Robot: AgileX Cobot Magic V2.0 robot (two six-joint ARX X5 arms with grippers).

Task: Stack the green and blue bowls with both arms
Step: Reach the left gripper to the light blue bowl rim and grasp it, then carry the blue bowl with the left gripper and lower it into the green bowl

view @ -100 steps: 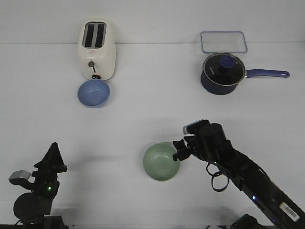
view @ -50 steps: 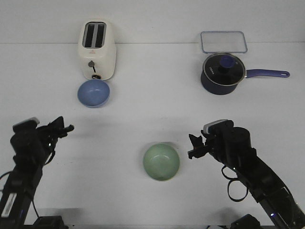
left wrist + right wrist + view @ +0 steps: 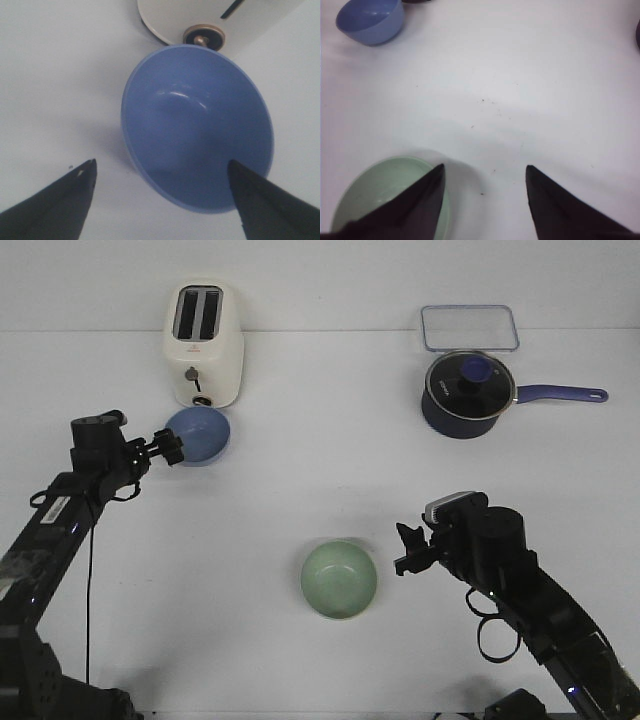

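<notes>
**Left arm at the blue bowl, green bowl waiting mid-table**

From my station, my left gripper [image 3: 170,449] stands spread wide at the near-left rim of the blue bowl [image 3: 198,434], which sits upright, mouth up, just in front of the toaster [image 3: 203,343]. In the left wrist view the bowl [image 3: 197,127] lies straight ahead between the two dark fingers [image 3: 52,207]; being round, it has no long axis to line up with. I judge this arm is placed to take the rim. The green bowl [image 3: 339,580] sits upright mid-table, well apart from the blue one. My right gripper [image 3: 408,549], parted and holding nothing, hangs just beside its right rim.
</notes>
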